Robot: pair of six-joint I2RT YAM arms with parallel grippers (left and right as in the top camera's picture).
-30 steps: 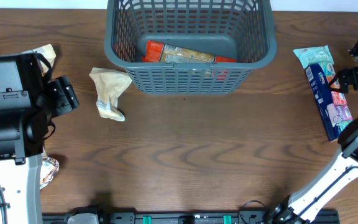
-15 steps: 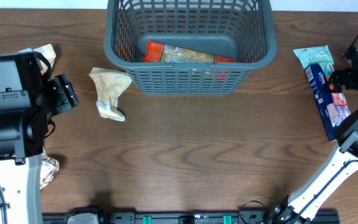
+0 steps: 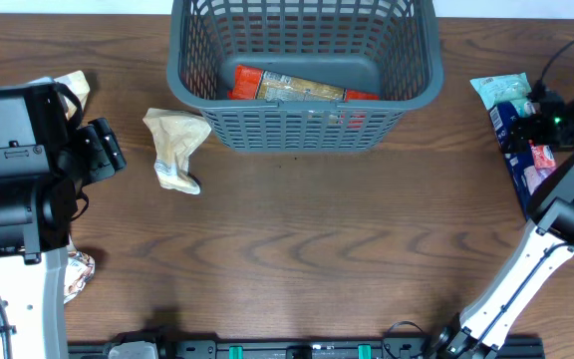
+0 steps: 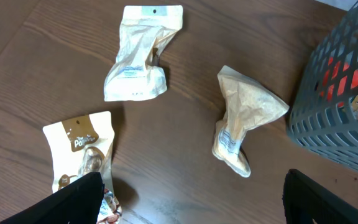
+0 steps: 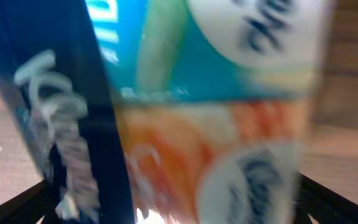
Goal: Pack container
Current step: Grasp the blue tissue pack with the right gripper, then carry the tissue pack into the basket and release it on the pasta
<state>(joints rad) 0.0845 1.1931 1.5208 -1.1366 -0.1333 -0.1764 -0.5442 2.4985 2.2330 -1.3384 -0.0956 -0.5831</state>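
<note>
Tan pouch (image 4: 82,152), white brand script starting "Pa", rest illegible; blue packet (image 5: 61,124), lettering blurred, unreadable

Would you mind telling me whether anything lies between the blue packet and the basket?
Nothing visible does: the table between the blue packet and the basket is bare wood. Only the basket's own wall stands there.

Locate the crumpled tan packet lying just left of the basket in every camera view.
Overhead: the crumpled tan packet lies upper left of centre, just left of the basket.
Left wrist: the packet is right of centre, close to the basket's slotted wall at the right edge.
Right wrist: not in it; a blurred blue packet fills the picture.
Shared landmark: the grey basket, seen in the overhead and left wrist views.
</note>
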